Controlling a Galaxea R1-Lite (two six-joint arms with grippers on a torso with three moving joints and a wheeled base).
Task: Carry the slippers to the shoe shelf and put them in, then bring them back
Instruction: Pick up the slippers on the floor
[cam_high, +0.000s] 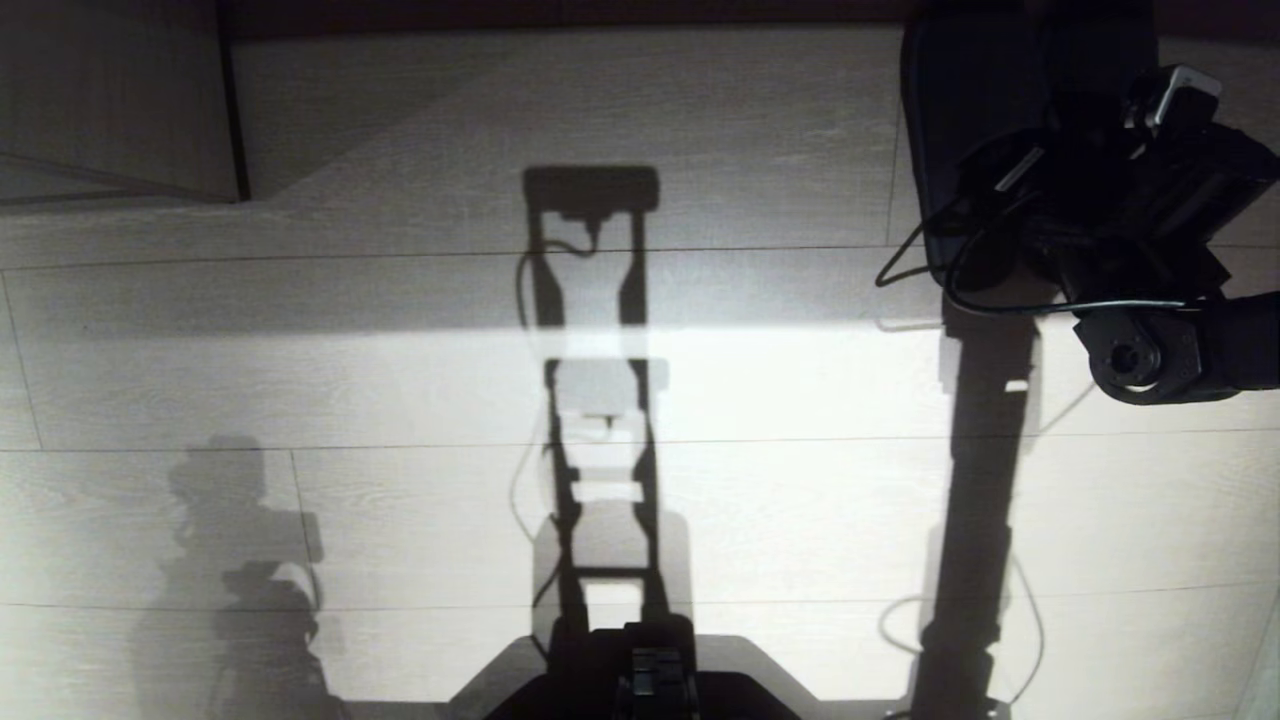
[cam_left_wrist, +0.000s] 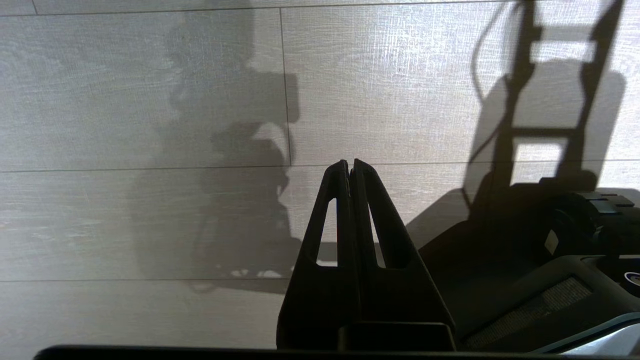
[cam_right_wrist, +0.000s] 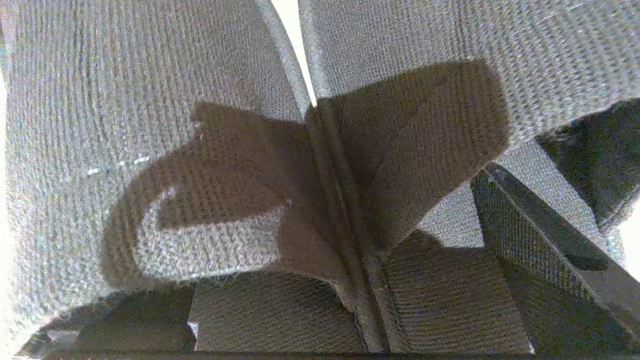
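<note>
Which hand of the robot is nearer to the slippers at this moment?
The right. The right hand is directly over the slippers, which fill its wrist view. The left hand is shut over bare floor, with no slipper beside it.

coarse woven cloth slippers (cam_right_wrist: 150, 100), matt wood-grain floor (cam_high: 800, 480)

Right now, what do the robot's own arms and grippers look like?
Both are black. The left gripper has two long tapering fingers, each with a slot-shaped cutout. The right arm is bulky, with a round joint housing, thin black cables looping off it and a small pale block on top.
</note>
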